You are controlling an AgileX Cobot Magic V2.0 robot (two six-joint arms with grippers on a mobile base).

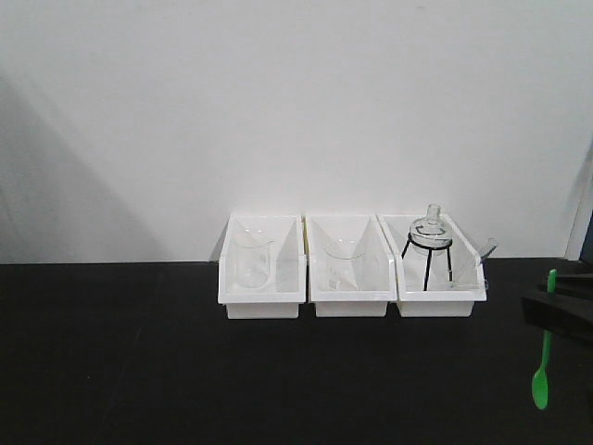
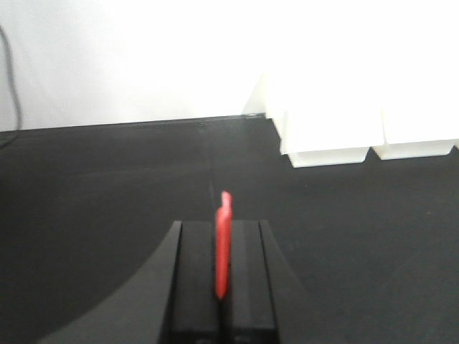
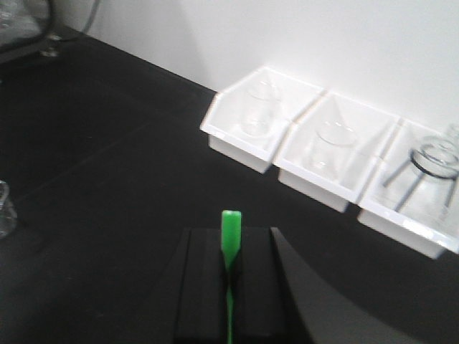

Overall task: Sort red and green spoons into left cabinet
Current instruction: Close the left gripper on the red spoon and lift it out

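In the left wrist view my left gripper [image 2: 224,236] is shut on the red spoon [image 2: 223,247], which stands edge-on between the black fingers, its end poking past the tips. My right gripper [image 3: 230,240] is shut on the green spoon [image 3: 231,233], handle end sticking up beyond the fingertips. From the front view the green spoon [image 1: 543,357] hangs bowl-down at the right edge, held by the right gripper [image 1: 556,311]. The left gripper is out of the front view. The left cabinet is out of view.
Three white open-front bins [image 1: 353,266] with glassware stand in a row at the back of the black table [image 1: 139,352], against a white wall. The right bin holds a flask on a black tripod [image 1: 433,248]. More glassware [image 3: 3,208] sits at the right wrist view's left edge.
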